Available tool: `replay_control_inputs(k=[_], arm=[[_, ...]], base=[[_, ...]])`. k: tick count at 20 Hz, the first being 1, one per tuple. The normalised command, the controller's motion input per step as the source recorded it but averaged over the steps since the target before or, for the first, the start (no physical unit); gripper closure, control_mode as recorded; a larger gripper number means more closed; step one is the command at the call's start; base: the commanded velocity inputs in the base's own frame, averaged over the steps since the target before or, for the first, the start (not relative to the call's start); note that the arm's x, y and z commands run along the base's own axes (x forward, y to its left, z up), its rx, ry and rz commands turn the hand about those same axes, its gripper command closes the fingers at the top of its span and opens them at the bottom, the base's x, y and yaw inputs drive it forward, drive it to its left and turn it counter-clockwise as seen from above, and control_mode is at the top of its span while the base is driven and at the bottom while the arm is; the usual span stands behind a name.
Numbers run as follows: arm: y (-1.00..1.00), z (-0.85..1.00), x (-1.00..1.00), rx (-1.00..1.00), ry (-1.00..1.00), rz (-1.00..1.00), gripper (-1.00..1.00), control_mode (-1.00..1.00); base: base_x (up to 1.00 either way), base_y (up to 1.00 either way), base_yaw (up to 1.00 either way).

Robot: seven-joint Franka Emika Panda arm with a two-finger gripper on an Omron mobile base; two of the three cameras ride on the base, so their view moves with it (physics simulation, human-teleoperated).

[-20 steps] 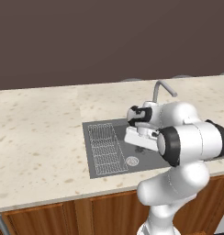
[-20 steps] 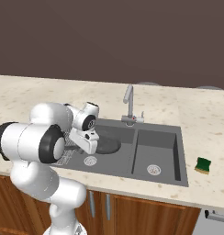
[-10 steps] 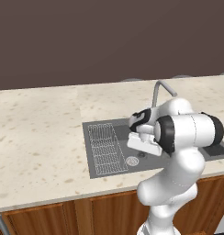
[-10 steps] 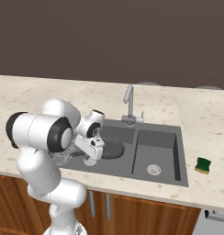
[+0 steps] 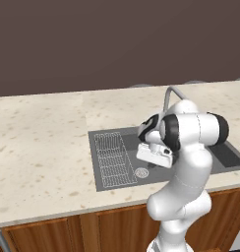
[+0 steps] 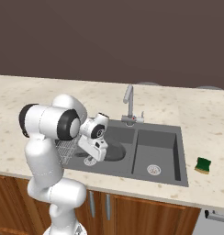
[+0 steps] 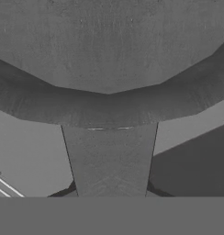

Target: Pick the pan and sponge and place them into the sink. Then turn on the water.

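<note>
Gripper (image 6: 103,156) is low in the sink's (image 6: 176,176) left basin, jaws narrow on the pan (image 6: 114,152) handle; fingertips are hidden in the hand view, so the grip is inferred, probably firm. Pan sits over the basin floor, near the rack (image 5: 113,160). Risks: releasing with the pan tilted makes it clatter, or lifting out clips the faucet (image 6: 128,104). Sponge (image 6: 204,165) lies on the counter (image 6: 31,94), well apart, unpicked.
</note>
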Motion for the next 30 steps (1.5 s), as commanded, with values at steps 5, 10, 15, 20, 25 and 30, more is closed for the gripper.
replay_control_inputs(k=[5, 10, 15, 20, 25, 30], arm=[[-0.10, -0.16, 0.29, 0.06, 0.07, 0.00, 1.00, -1.00], [-0.10, -0.24, 0.28, 0.05, 0.07, 0.00, 1.00, -1.00], [-0.04, -0.40, 0.22, 0.03, 0.04, 0.00, 1.00, -1.00], [-0.32, -0.45, 0.07, 0.01, -0.04, 0.01, 1.00, -1.00], [-0.32, -0.50, 0.04, 0.00, -0.06, 0.04, 1.00, -1.00], [-0.33, -0.39, 0.17, 0.01, -0.03, 0.05, 1.00, -1.00]], base=[[0.00, 0.00, 0.00], [0.00, 0.00, 0.00], [0.00, 0.00, 0.00], [0.00, 0.00, 0.00], [0.00, 0.00, 0.00], [0.00, 0.00, 0.00]])
